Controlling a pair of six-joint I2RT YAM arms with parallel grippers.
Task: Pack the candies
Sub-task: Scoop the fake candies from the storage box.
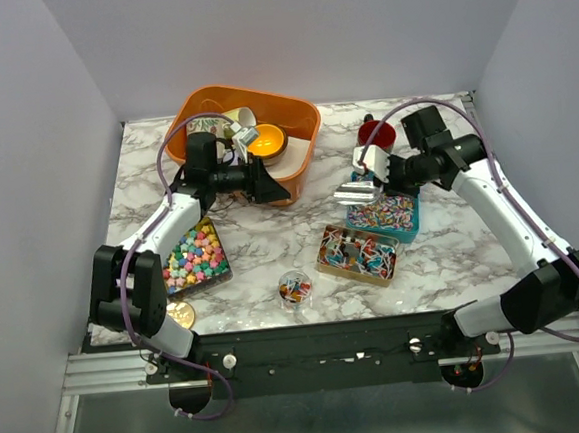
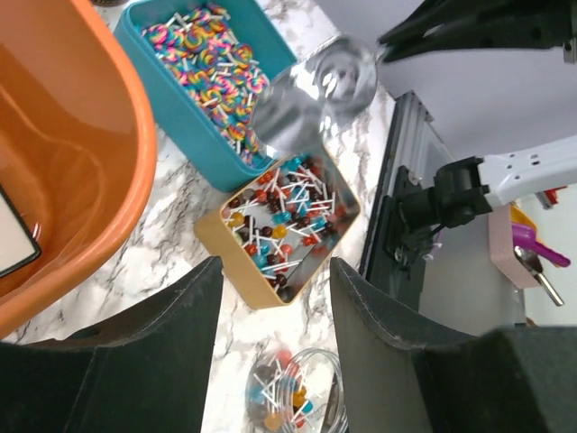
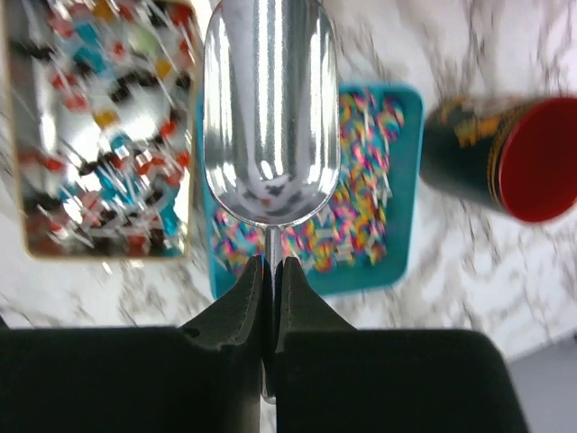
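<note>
The candies lie in three trays. Pastel stars fill a black tray (image 1: 194, 256). Tiny multicoloured bits fill a teal tray (image 1: 390, 216) (image 3: 370, 207) (image 2: 203, 72). Red, blue and white stick candies sit in a gold tin (image 1: 358, 253) (image 2: 279, 230) (image 3: 99, 135). A small clear round tub (image 1: 295, 288) (image 2: 288, 397) holds a few stick candies. My right gripper (image 1: 369, 178) (image 3: 270, 271) is shut on the handle of an empty silver scoop (image 1: 360, 193) (image 3: 270, 108) above the teal tray. My left gripper (image 1: 265, 185) (image 2: 275, 307) is open and empty at the orange bin's front edge.
An orange bin (image 1: 295, 156) (image 2: 63, 153) at the back holds bowls and cups. A dark mug with a red inside (image 1: 373, 132) (image 3: 514, 158) stands behind the teal tray. A gold coin-like disc (image 1: 182, 313) lies at the front left.
</note>
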